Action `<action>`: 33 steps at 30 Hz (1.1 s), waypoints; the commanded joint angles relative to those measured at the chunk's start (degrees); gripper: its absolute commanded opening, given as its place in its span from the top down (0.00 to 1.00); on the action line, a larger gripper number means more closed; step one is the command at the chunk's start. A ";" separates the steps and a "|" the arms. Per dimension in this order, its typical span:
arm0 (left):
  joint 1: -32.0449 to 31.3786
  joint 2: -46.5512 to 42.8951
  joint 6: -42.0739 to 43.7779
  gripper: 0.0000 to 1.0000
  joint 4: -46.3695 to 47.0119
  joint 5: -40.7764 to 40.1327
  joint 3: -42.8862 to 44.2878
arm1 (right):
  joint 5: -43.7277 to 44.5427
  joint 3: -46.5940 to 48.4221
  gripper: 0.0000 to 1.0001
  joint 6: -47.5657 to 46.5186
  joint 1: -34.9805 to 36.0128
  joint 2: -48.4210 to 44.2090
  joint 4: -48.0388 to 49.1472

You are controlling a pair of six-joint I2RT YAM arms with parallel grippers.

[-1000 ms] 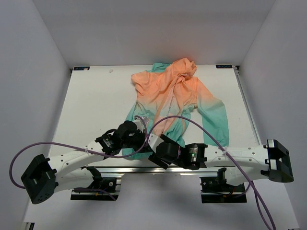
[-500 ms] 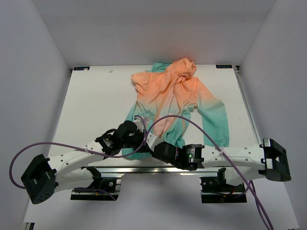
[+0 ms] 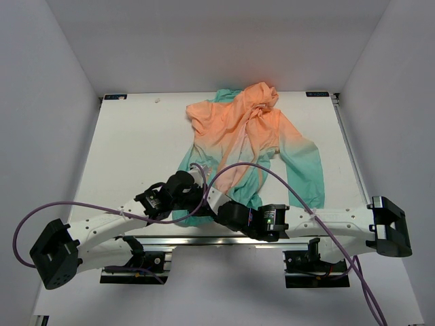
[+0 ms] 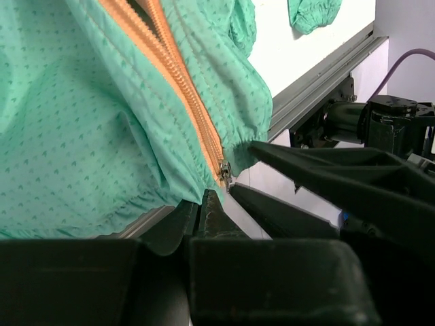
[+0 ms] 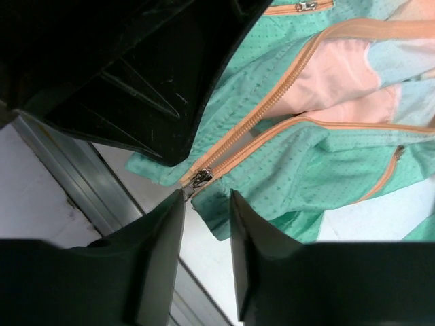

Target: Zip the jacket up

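jacket (image 3: 238, 136) flat on tabletop (image 3: 136, 136), hood (image 3: 262, 94) toward far edge, hem (image 4: 129, 200) at near edge. judged thin, limp, slippery; best hold: slider (image 5: 200, 178). left gripper (image 4: 204, 207) jaws together, pinching hem. right gripper (image 5: 207, 204) jaws apart, flanking slider.

White table (image 3: 136, 149), metal rail (image 4: 319, 78) along near edge. On it crumpled jacket (image 3: 245, 136): teal hem at jaws, near rail; orange hood well beyond jaws.
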 commanded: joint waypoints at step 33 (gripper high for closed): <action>-0.45 -2.87 -1.93 1.00 1.64 -1.21 1.31 | -5.10 -9.18 0.34 -4.73 0.25 -10.04 14.95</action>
